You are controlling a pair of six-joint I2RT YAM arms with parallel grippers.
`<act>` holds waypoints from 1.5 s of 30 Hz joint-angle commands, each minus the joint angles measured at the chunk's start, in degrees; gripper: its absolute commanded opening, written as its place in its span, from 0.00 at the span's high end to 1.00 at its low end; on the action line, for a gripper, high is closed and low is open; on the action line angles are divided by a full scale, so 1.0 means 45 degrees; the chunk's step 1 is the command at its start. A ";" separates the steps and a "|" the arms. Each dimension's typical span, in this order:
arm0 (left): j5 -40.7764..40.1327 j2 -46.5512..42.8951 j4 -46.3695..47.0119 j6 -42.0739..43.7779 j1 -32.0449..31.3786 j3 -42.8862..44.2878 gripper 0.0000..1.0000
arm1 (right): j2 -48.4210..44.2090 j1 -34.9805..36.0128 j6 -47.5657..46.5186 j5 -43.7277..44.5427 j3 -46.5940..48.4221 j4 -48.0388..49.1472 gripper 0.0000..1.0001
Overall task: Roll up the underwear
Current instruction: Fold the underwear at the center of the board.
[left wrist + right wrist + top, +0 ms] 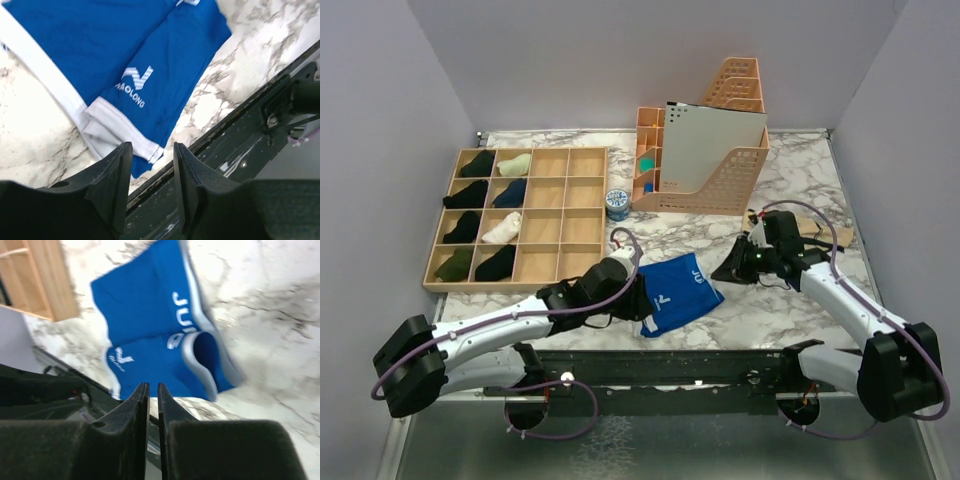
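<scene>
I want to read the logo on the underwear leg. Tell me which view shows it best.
The left wrist view: the logo is close and sharp on the blue underwear. The top external view shows it only as a tiny white mark; the right wrist view shows it small and blurred.

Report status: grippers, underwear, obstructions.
Left gripper open at underwear hem. Right gripper shut, empty, off to the right. Underwear lying unrolled. Nothing in the way.
</scene>
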 commanded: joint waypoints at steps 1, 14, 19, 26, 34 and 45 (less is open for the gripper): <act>-0.0243 0.0250 0.0967 0.0391 0.0111 0.0700 0.56 | 0.0672 0.0063 0.0478 -0.1975 -0.0004 0.2044 0.88; 0.0339 0.4485 0.4289 0.0208 0.0535 0.0457 0.73 | 0.4299 0.0377 -0.0551 -0.0379 -0.0031 0.2672 0.91; 0.0044 0.4445 0.4458 0.0103 0.0687 -0.0498 0.73 | 0.4876 0.0377 -0.0713 0.0778 -0.0310 0.2703 0.91; 0.0719 0.3743 0.4569 0.0585 0.0726 -0.0185 0.62 | 0.3962 0.0377 -0.0878 -0.0318 0.0587 0.2453 0.81; -0.0534 0.1727 0.1468 0.2150 0.1741 0.1344 0.02 | 0.2896 0.0377 -0.0913 0.0662 0.1554 0.3119 0.55; 0.1238 0.4409 -0.0247 0.4602 0.4669 0.3016 0.01 | 0.5923 0.0630 -0.3252 0.1364 0.3398 0.3150 0.53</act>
